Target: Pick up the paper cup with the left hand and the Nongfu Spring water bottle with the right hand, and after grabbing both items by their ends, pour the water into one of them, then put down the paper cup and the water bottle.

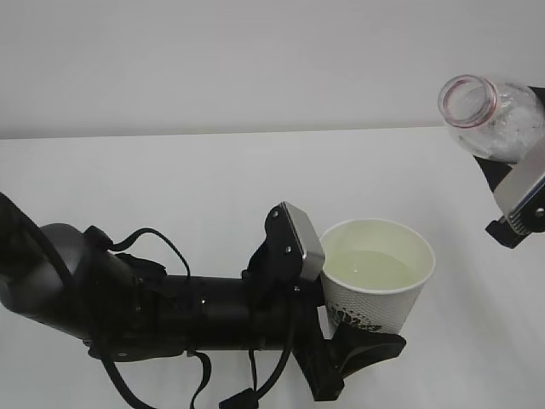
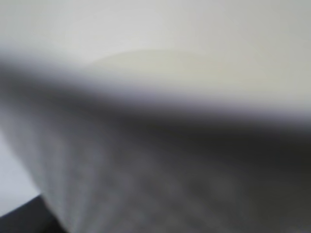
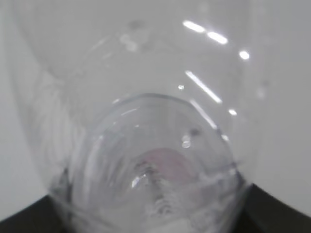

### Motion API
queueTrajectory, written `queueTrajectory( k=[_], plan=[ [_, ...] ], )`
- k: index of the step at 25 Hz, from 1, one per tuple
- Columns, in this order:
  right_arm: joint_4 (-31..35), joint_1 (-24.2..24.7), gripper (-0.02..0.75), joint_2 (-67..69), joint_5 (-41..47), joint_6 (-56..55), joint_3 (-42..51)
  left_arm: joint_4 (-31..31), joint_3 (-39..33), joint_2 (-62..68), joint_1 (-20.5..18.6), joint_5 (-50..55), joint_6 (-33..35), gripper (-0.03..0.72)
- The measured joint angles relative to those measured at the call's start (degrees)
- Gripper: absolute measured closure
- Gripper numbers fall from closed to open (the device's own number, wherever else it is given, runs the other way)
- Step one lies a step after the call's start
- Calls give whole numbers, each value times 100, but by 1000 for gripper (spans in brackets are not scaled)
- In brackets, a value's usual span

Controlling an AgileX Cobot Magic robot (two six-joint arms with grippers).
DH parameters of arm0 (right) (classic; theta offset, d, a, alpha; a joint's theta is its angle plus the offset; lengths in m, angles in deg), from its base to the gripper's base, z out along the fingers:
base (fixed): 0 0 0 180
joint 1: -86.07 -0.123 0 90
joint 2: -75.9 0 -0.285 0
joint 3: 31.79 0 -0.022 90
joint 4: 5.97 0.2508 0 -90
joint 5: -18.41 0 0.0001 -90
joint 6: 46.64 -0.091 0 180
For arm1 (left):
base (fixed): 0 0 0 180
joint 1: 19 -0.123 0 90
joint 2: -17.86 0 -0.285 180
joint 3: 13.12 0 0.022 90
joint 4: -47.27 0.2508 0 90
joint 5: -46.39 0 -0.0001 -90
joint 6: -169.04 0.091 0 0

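Observation:
The white paper cup point(image 1: 375, 298) with a dark logo is held upright above the table, and my left gripper point(image 1: 358, 302) is shut on its lower wall. Pale clear water point(image 1: 379, 268) lies inside it. In the left wrist view the cup point(image 2: 146, 160) is a blur that fills the frame. At the top right, my right gripper point(image 1: 511, 175) is shut on the base end of the clear Nongfu Spring water bottle point(image 1: 490, 115). The bottle is tilted, its open red-ringed mouth facing left, apart from the cup. The right wrist view looks along the bottle point(image 3: 146, 121) from its base.
A white table point(image 1: 170, 187) runs back to a plain white wall. My left arm point(image 1: 153, 298) with its cables lies across the lower left. Nothing else stands on the table in view.

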Motion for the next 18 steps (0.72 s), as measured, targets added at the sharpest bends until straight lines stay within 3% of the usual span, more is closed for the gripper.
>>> queueTrajectory(
  k=[18],
  plan=[
    [207, 0, 300, 0, -203, -1994, 0, -22, 0, 0, 0, -174, 8, 176]
  ],
)
